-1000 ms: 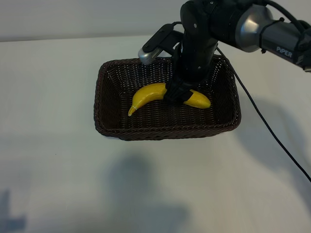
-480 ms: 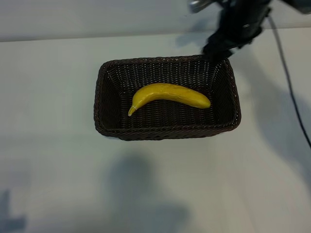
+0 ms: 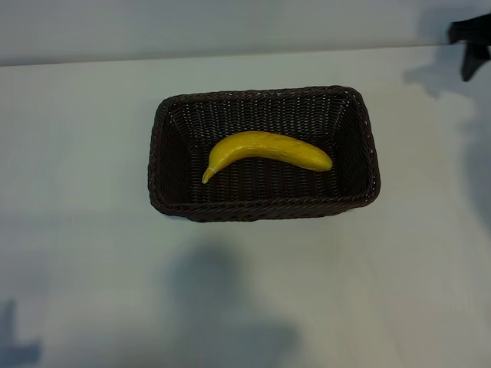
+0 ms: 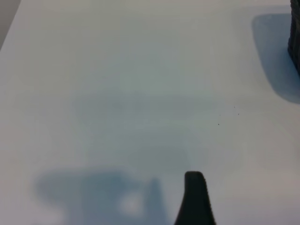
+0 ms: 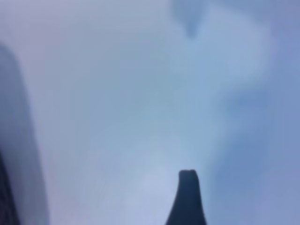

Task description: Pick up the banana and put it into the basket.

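One banana [image 3: 268, 150] lies inside the basket [image 3: 161, 165], and we see it resting on the woven floor, curved, with its tapered stem tip pointing toward eight o'clock and its blunt end toward three o'clock, near the right-hand wall. We find the basket close to the centre of the white table [image 3: 92, 276] in the exterior view, its long sides running from nine to three o'clock.

We catch the right gripper [image 3: 469, 42] only as a dark shape at the two o'clock corner of the exterior view, well apart from the basket and above bare table. In its wrist view a single dark finger [image 5: 186, 199] shows over blurred table, with nothing held; its jaws stand wide apart.

We see the left gripper only in its own wrist view, where one dark finger [image 4: 194, 199] sits above empty table, with a dark edge of the basket [image 4: 295, 44] at the frame's border. Its jaws also stand apart, gripping nothing.
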### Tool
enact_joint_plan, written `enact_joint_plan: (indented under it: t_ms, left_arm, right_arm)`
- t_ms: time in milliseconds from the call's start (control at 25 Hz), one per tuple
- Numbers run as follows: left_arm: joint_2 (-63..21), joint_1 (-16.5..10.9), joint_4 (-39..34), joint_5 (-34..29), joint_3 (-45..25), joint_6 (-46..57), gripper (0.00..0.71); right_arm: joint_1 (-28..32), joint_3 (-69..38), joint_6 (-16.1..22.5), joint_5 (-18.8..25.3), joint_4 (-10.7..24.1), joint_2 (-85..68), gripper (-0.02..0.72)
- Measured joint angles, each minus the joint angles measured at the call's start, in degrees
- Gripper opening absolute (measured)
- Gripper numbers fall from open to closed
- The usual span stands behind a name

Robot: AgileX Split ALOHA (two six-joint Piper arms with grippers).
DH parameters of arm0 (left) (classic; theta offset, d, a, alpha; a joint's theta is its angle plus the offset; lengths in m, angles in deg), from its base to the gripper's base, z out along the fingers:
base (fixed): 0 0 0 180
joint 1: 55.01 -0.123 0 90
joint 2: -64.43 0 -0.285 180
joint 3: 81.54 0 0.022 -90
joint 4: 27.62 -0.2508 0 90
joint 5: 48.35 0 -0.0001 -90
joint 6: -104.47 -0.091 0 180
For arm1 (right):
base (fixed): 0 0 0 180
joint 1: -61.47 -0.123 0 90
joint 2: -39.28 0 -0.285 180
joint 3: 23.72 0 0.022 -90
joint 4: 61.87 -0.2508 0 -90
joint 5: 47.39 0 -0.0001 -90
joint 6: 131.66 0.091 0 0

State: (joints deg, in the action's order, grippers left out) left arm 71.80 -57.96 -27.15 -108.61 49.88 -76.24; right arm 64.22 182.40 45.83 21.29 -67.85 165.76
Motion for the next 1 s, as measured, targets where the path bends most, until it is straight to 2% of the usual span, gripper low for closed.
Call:
enact_joint_plan:
  t_ms: [320, 440, 720, 1000]
  left_arm:
    - [0.0, 0.0, 0.0, 0.0, 0.0, 0.0, 0.563]
    - [0.0, 0.0, 0.0, 0.0, 0.0, 0.0, 0.563]
    - [0.0, 0.0, 0.0, 0.0, 0.0, 0.0, 0.563]
    - [0.0, 0.0, 0.0, 0.0, 0.0, 0.0, 0.563]
  right_arm:
    - [1.5, -0.1, -1.8, 0.9, -0.5, -0.6, 0.535]
    - [1.5, -3.1, -2.9, 0.9, -0.7, -4.0, 0.525]
    - [1.4, -20.6, -5.5, 0.9, -0.4, -21.7, 0.516]
    - [1.4, -39.1, -5.7, 1.2, -0.4, -44.1, 0.516]
